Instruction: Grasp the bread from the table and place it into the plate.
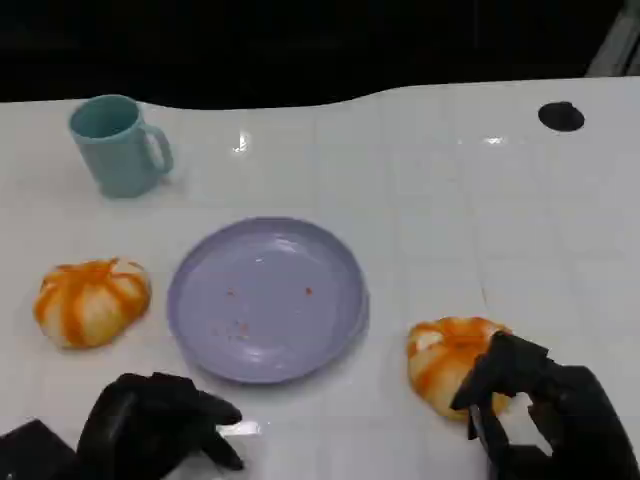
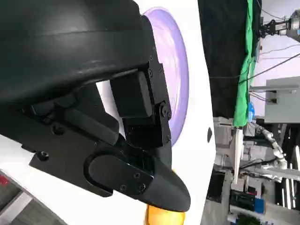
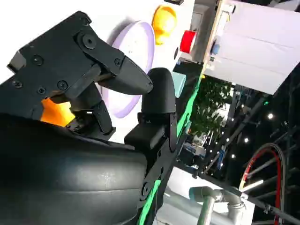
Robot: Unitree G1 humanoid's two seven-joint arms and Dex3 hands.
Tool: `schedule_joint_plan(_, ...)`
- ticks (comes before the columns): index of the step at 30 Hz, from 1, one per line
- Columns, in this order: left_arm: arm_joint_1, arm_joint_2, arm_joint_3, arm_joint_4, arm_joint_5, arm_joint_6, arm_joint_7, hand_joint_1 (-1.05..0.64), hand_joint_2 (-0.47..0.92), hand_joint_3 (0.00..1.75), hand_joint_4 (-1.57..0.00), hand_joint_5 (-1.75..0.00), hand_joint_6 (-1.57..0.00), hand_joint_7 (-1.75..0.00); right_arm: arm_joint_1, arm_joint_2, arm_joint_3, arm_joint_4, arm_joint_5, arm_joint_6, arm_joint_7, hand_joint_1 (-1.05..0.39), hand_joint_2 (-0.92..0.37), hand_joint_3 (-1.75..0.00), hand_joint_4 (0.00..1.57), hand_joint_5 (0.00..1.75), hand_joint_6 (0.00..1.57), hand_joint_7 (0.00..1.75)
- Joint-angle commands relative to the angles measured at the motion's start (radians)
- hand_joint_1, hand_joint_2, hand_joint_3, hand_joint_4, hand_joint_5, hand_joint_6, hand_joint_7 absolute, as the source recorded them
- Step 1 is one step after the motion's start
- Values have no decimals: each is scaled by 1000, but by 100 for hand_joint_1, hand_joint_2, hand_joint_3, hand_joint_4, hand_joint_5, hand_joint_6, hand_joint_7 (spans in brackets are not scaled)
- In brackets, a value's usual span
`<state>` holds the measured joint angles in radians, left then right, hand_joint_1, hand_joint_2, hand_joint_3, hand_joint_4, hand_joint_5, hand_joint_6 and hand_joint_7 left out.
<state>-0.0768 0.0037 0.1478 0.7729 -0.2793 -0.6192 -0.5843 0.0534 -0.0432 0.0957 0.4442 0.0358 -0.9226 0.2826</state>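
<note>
A purple plate [image 1: 268,300] sits mid-table, holding nothing but crumbs. One orange-and-white bread roll [image 1: 90,300] lies to its left, and a second roll [image 1: 445,358] lies to its right. My right hand [image 1: 540,412] is at the near right side of that second roll. Its fingers are closed and overlap the roll's edge, and the roll rests on the table. The right wrist view shows this roll [image 3: 55,112] under the hand's fingers [image 3: 123,77], with the plate [image 3: 136,49] beyond. My left hand [image 1: 155,425] hovers near the table's front left, holding nothing.
A teal mug [image 1: 120,145] stands at the back left. A small black disc [image 1: 560,116] lies at the back right. The table's far edge runs along the top of the head view, with darkness beyond it. White tabletop lies between the plate and each roll.
</note>
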Motion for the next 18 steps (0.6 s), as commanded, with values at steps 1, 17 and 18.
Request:
schedule_joint_plan(1,-5,13,8,7,0,-10,-1,-105,89,0,-148,-66,-157,-20,5,-10,-5,-7,16,-2,2,-34,-47,-116,82,175,78,146)
schedule_joint_plan(17,-1,13,9,-2,-3,-4,0,-105,88,0,-149,-66,-157,-20,1,-10,-6,0,19,-12,11,-33,-47,-115,82,175,79,144)
schedule_joint_plan(18,-1,13,10,-2,-4,-4,-3,-105,88,0,-149,-66,-157,-20,2,-10,-7,-3,19,-9,10,-33,-47,-115,81,175,79,144)
